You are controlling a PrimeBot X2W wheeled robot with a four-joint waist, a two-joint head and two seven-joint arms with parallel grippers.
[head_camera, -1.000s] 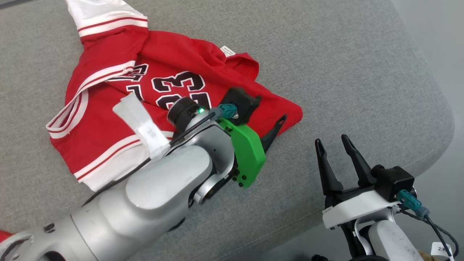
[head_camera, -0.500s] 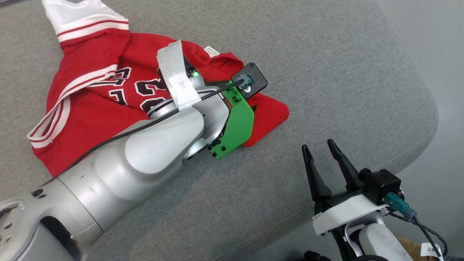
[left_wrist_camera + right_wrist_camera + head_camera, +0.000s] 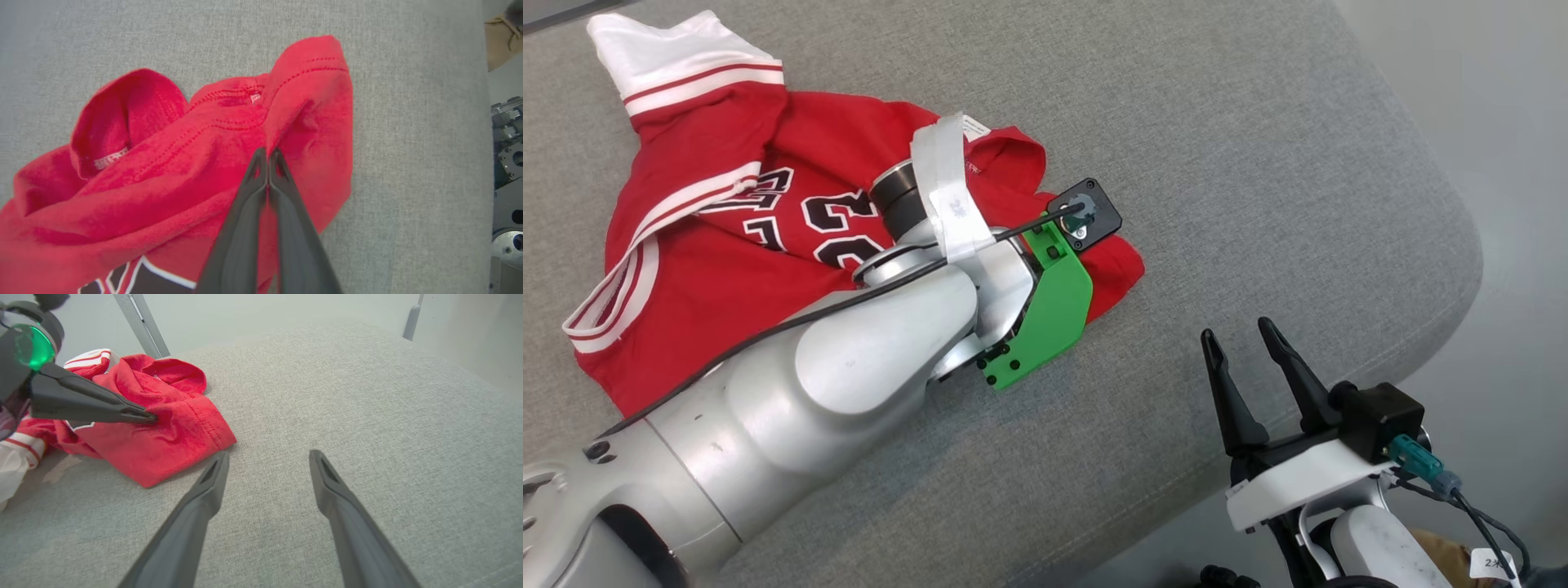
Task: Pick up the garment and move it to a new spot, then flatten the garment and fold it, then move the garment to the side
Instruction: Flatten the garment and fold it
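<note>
The garment (image 3: 686,286) is a red jersey with white striped trim and black numbers, lying crumpled on the grey cushion (image 3: 1217,163). My left gripper (image 3: 267,157) is shut on a raised fold of red cloth near the garment's (image 3: 163,163) right corner. The right wrist view shows its dark fingertips (image 3: 149,415) pinching that fold of the garment (image 3: 175,437). In the head view the left arm's green mount (image 3: 1054,310) covers the fingers. My right gripper (image 3: 1237,329) stands open above the cushion's near right edge, apart from the cloth, with nothing between its fingers (image 3: 204,494).
The cushion's rounded edge (image 3: 1445,302) drops to pale floor on the right. Bare grey cushion lies right of the garment and beyond it. A metal leg (image 3: 141,322) stands behind the garment in the right wrist view.
The left gripper came down onto the garment's right corner and closed on a fold of cloth. The head camera shifted a little. The right gripper stayed open in place.
</note>
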